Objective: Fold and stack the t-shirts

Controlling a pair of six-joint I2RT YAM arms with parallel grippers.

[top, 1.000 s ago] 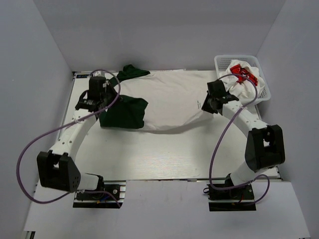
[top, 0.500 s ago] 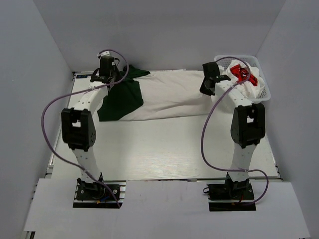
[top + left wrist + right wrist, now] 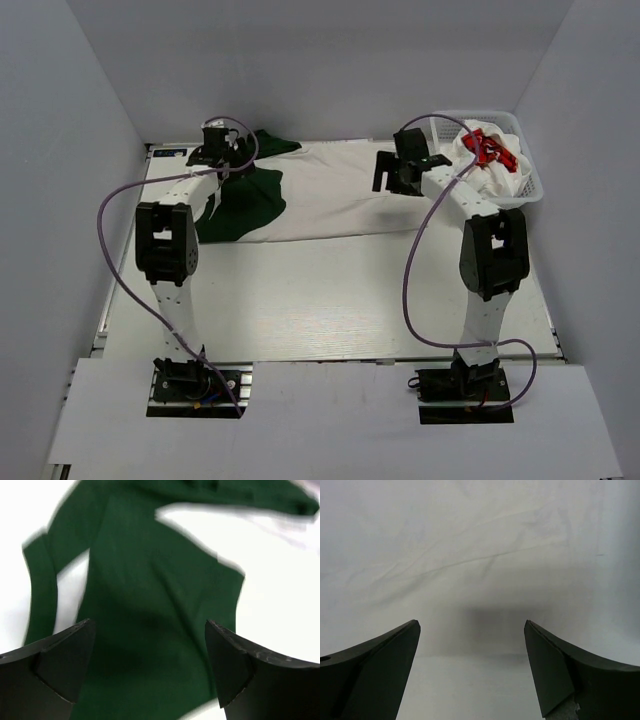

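Note:
A white t-shirt [image 3: 335,195] with dark green parts [image 3: 245,200] lies spread along the back of the table, folded over on itself lengthwise. My left gripper [image 3: 220,160] hovers over its green sleeve end. In the left wrist view this gripper [image 3: 150,625] is open, with only green cloth [image 3: 150,590] below it. My right gripper [image 3: 393,176] is over the shirt's right end; in the right wrist view it [image 3: 471,625] is open above flat white cloth [image 3: 480,545], holding nothing. More t-shirts, white ones and one with red print [image 3: 490,148], are heaped in the basket.
The white mesh basket [image 3: 531,186] stands at the back right corner, just right of my right arm. Bare table [image 3: 320,300] stretches from the shirt's near edge to the arm bases. Grey walls close in the back and both sides.
Both arms drew the folded shirt a little further towards the back. Both grippers went from shut on cloth to open, letting it go.

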